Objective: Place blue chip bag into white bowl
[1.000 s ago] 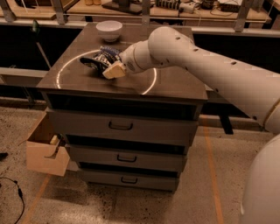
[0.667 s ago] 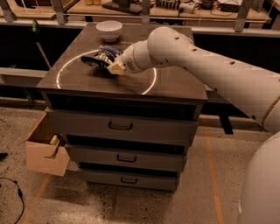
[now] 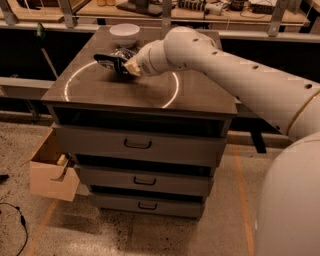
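The blue chip bag (image 3: 111,60), dark and glossy, sits in my gripper (image 3: 131,67) over the back left part of the dark cabinet top (image 3: 125,92). The gripper's tan fingers (image 3: 134,67) are shut on the bag's right end, and the bag looks lifted slightly off the surface. The white bowl (image 3: 124,34) stands empty at the back edge of the top, just behind the bag and apart from it. My white arm (image 3: 225,70) reaches in from the right.
A bright ring of light (image 3: 172,92) lies on the cabinet top. The cabinet has three drawers (image 3: 137,145) in front. An open wooden box (image 3: 50,172) sits low at its left side. A bench with equipment (image 3: 200,7) runs behind. A cable (image 3: 20,225) lies on the floor.
My gripper and the chip bag have moved up and back, toward the white bowl. The bowl has not moved.
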You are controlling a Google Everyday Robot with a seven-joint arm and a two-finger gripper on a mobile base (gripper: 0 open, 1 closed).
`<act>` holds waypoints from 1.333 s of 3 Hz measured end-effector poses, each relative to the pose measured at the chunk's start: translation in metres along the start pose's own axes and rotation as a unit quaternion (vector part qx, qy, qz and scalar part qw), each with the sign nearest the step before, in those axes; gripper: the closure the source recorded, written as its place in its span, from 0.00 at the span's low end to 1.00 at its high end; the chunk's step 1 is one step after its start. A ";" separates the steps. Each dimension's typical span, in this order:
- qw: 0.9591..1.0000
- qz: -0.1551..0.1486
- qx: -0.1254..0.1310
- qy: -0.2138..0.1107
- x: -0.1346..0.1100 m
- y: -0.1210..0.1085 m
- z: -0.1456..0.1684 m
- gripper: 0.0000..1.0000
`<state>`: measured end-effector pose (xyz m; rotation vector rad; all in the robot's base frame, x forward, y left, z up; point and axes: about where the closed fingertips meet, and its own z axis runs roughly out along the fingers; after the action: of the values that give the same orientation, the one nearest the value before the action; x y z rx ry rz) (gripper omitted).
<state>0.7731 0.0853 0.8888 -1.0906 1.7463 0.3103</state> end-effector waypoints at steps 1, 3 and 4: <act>0.999 -0.024 0.027 -0.038 -0.030 -0.029 0.015 1.00; 0.987 -0.095 0.069 -0.110 -0.114 -0.091 0.012 1.00; 0.986 -0.104 0.064 -0.115 -0.138 -0.106 -0.009 1.00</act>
<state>0.8615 0.0930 1.0387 -1.0873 1.4152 0.1834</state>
